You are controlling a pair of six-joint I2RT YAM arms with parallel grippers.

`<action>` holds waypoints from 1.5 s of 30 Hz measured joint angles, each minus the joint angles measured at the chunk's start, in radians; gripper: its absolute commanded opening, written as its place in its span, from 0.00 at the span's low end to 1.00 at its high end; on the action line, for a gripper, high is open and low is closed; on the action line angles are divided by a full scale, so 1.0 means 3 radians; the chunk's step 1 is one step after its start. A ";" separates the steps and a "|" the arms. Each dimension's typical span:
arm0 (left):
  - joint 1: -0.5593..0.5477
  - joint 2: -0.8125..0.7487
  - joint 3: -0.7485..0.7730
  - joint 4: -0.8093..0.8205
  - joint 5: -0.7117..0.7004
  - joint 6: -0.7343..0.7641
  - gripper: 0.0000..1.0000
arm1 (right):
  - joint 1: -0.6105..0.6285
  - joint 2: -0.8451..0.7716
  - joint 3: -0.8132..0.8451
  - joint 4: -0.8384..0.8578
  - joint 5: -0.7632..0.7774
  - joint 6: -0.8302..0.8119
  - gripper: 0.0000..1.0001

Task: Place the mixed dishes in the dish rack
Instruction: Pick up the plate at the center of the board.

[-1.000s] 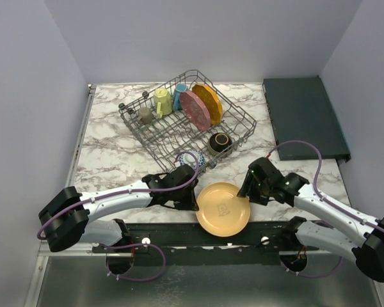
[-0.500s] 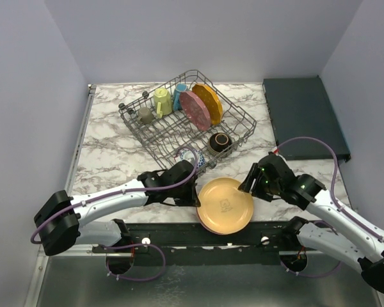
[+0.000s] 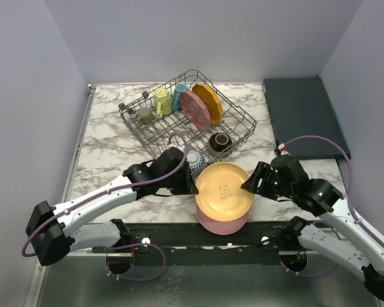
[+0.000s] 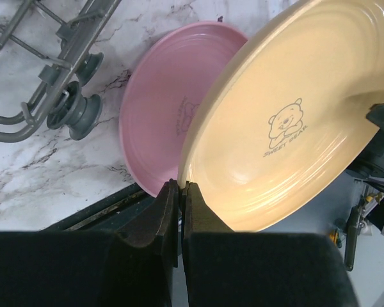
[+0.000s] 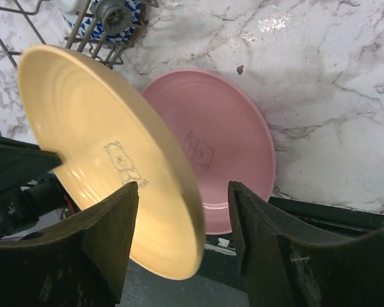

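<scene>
The left end effector (image 3: 191, 187) is squeezed shut on the left rim of the yellow plate (image 3: 225, 187). In the left wrist view its two fingers (image 4: 168, 211) pinch the thin edge of that plate (image 4: 288, 128) with almost no gap. The yellow plate is up off the tabletop (image 3: 109, 153) and tipped. It has a little bear drawn in the middle.

The right end effector (image 3: 251, 182) is at the right rim of the same plate. Its fingers (image 5: 112, 236) stand wide apart. In the right wrist view the plate's edge (image 5: 96, 134) sits in the gap between them. They do not pinch it.

Under the yellow plate a flat pink plate (image 3: 221, 224) lies on the tabletop, right at the near edge. It has a bear on it too (image 5: 224, 147). Part of it is hidden by the yellow plate.

The dish rack (image 3: 242, 114) sits farther back, in the middle of the tabletop. These things are in it:
- A standing pink plate (image 3: 195, 110) and an orange plate (image 3: 209, 101) are side by side.
- A yellow-green mug (image 3: 162, 101), a blue mug (image 3: 179, 94) and a small grey cup (image 3: 145, 115) are at the far left.
- A dark brown bowl (image 3: 219, 142) is at the near right.
- A blue-white bowl (image 3: 195, 160) is at the rack's near corner, just beside the left end effector.

A dark tray (image 3: 304, 115) lies at the far right.
</scene>
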 measured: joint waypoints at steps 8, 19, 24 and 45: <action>0.0266 -0.0196 0.0139 -0.0151 0.0179 0.0169 0.00 | 0.0000 -0.0114 0.0015 -0.0009 -0.0256 -0.0149 0.63; 0.0315 -0.0281 0.0146 -0.0203 0.0366 0.0242 0.00 | 0.0000 -0.0243 0.0015 0.0306 -0.0622 -0.0206 0.55; 0.0315 -0.0332 0.0146 -0.0203 0.0436 0.0243 0.00 | 0.0000 -0.0235 0.0015 0.0411 -0.0675 -0.0211 0.46; 0.0333 -0.0404 0.0146 -0.0223 0.0463 0.0256 0.44 | 0.0000 -0.0217 -0.0055 0.0434 -0.0671 -0.0290 0.01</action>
